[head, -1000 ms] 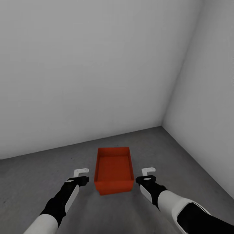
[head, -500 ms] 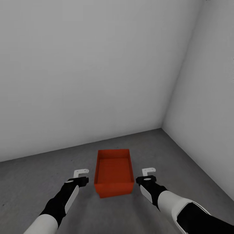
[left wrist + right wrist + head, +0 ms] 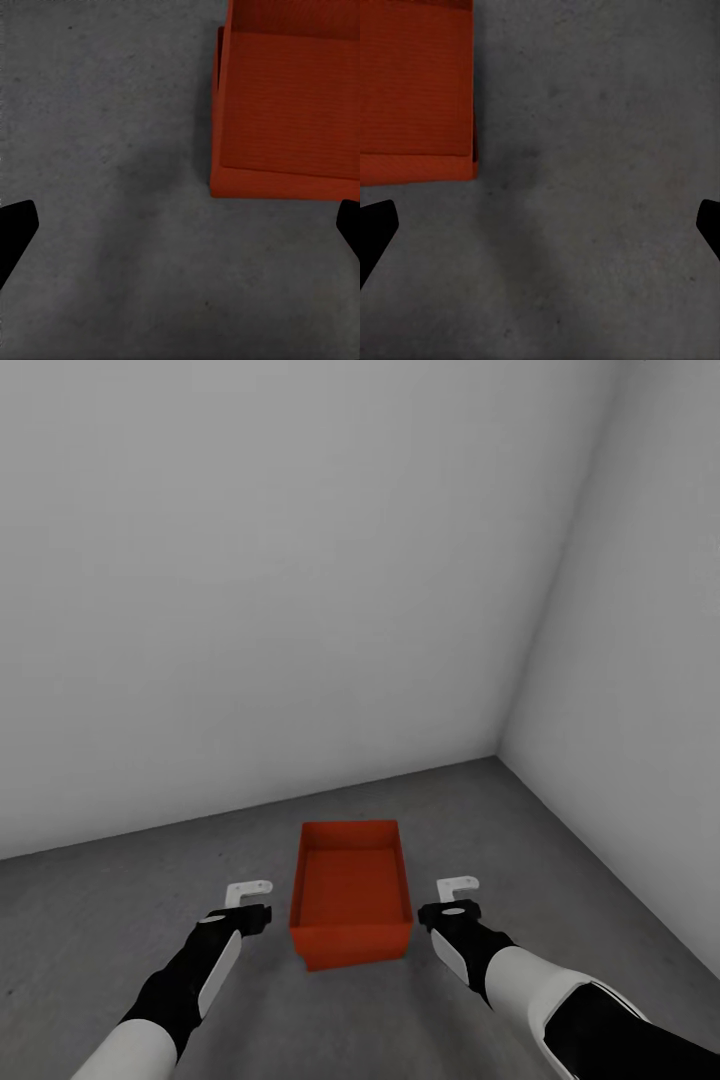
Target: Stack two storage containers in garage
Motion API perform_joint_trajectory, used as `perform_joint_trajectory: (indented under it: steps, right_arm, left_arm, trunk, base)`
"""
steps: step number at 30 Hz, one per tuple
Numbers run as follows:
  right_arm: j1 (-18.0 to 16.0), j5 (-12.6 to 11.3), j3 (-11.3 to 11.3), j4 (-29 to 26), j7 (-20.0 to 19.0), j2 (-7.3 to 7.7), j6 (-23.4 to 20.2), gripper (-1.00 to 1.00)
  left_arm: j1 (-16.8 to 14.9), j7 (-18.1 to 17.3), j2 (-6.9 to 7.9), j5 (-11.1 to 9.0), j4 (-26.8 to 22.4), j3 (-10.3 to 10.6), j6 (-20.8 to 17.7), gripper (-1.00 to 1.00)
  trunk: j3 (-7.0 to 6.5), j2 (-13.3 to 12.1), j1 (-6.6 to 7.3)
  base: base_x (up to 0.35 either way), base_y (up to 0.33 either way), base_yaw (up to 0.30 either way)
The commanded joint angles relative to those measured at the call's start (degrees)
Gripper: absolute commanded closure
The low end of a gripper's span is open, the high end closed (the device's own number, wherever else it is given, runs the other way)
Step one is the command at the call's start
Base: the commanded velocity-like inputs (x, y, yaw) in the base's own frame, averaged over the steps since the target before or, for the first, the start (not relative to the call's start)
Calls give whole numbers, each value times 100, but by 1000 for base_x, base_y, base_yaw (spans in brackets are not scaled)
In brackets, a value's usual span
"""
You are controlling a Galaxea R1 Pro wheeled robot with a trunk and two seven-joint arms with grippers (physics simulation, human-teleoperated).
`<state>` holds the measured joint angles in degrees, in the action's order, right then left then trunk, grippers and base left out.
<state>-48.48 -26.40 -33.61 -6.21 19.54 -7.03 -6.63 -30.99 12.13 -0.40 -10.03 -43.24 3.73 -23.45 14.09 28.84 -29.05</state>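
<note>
head view: i am looking down into a corner of the garage, plain grey-white walls point(image 3: 300, 560) meeting over the dark grey floor point(image 3: 100, 920). one orange-red container point(image 3: 350, 895) is sitting on the floor, open top up, its long side running away from me toward the corner. my left gripper point(image 3: 250, 888) is hanging just beside the container's left wall, not touching it. my right gripper point(image 3: 459, 884) is hanging near the right wall, with a strip of bare floor showing between. both arms are reaching forward, one on each side of the container. neither gripper is holding anything.

left wrist view: i am looking straight down at mottled floor point(image 3: 112, 150). the container point(image 3: 289, 97) is lying off to one side, its near end wall and part of the inside showing. the two dark fingertips point(image 3: 15, 232) are sitting at opposite edges of the picture, so the jaws are spread wide with nothing between them.

right wrist view: floor point(image 3: 600, 150) again, with the container point(image 3: 416, 90) showing at a corner, its outer wall edge lying on the concrete. the fingertips point(image 3: 375, 229) are standing far apart here too, spread wide, with only bare floor between them.
</note>
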Motion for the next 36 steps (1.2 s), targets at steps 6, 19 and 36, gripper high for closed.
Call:
perform_joint_trajectory:
  steps: [6, 19, 36]
  right_arm:
    - [-3, -31, -49, 3, 36, 0, -35, -100]
    - [212, -9, -64, 710, -43, -11, 326, -100]
    - [2585, 8, -76, 771, -46, 70, 1041, -100]
  left_arm:
    - [-3, 52, 27, -68, -2, 22, -22, -100]
    - [-3, -36, 421, -133, 1552, 29, 399, -100]
    - [-7, -62, 499, -138, 4233, 49, 1880, -100]
  trunk:
    - [10, 9, -2]
    - [10, 9, -2]
    - [10, 9, -2]
  base:
    - [0, 0, 0]
    - [0, 0, 0]
    - [0, 0, 0]
